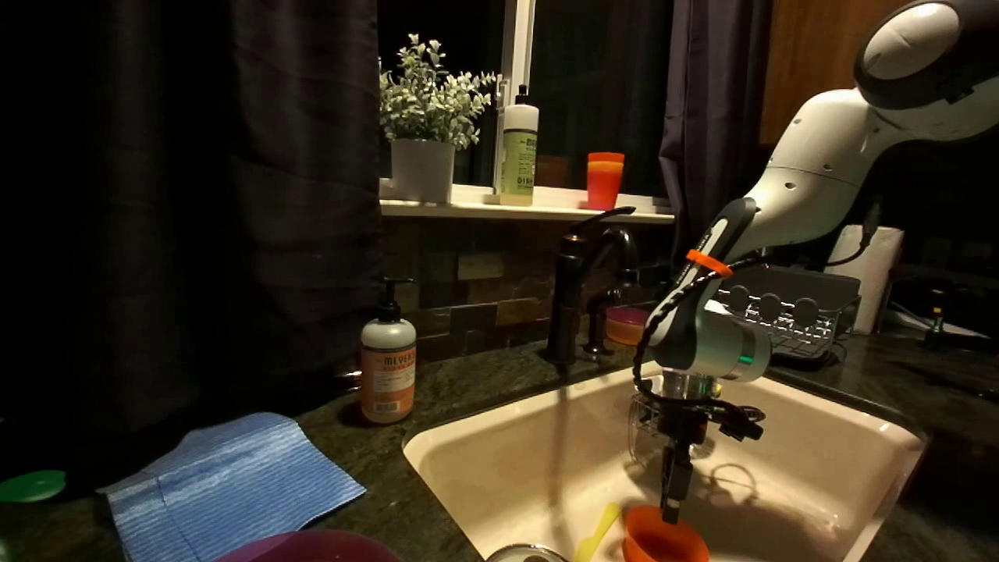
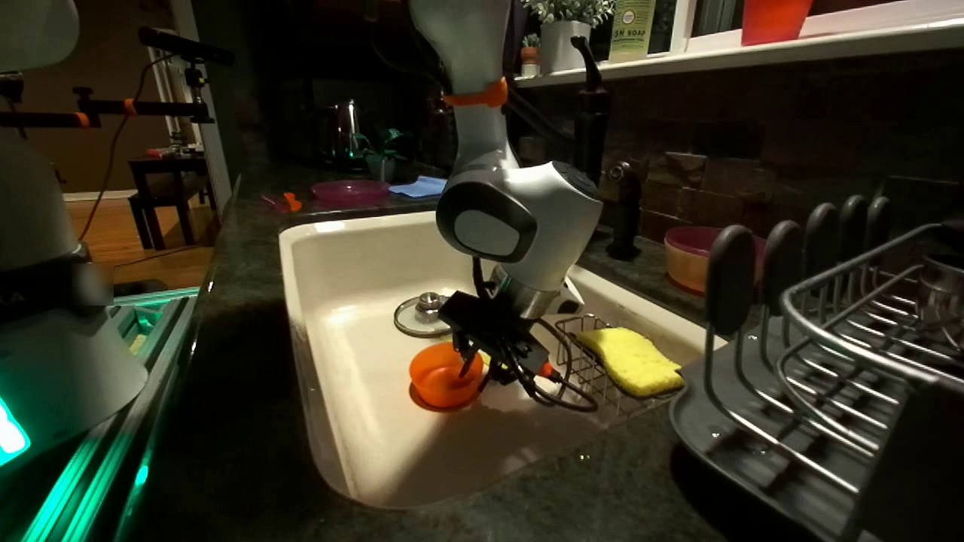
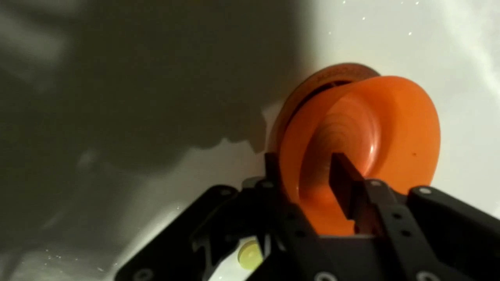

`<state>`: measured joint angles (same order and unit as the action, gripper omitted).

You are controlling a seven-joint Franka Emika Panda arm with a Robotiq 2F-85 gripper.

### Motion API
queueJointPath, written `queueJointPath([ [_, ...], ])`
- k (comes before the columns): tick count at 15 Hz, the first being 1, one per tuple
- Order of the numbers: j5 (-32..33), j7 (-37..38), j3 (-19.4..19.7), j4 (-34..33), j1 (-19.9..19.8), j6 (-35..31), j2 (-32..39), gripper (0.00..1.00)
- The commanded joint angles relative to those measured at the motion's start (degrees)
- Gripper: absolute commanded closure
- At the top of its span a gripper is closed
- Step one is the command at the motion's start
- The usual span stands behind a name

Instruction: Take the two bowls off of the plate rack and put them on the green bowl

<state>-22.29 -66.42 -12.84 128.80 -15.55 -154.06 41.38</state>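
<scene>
An orange-red bowl (image 1: 655,542) (image 2: 433,376) lies in the sink, its opening facing up and somewhat tilted in the wrist view (image 3: 410,125). My gripper (image 3: 304,158) is open and points down at the bowl's rim. One finger is over the inside and the other is outside, close against the wall; the inner finger is apart from it. Behind the sink, a magenta-pink bowl (image 1: 628,315) (image 2: 693,239) sits above an orange lower part; I cannot tell whether these are stacked bowls. The plate rack (image 2: 828,376) (image 1: 780,312) stands on the counter. What may be the green bowl is partly in view on the counter.
The sink (image 2: 324,301) also holds a glass lid (image 2: 422,316), a yellow-green utensil (image 1: 599,531) and a wire caddy with a yellow sponge (image 2: 633,360). The dark faucet (image 1: 570,297) stands behind it. A blue cloth (image 1: 234,476) and a purple plate (image 2: 350,191) lie on the counter.
</scene>
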Motion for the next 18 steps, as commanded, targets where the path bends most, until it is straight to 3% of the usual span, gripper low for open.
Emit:
queueJointPath([
  [1, 1.68, 1.75, -1.45, -1.86, -1.38, -1.16, 2.72, 0.94],
  [3, 1.28, 2.05, -2.11, -2.2, -2.28, -0.38, 2.48, 1.0],
  [10, 0.41, 3.27, -3.89, -2.89, -6.34, 3.86, 0.15, 0.99],
  [18, -0.84, 12.67, -0.68, -0.15, -2.45, 22.6, -8.96, 0.99],
])
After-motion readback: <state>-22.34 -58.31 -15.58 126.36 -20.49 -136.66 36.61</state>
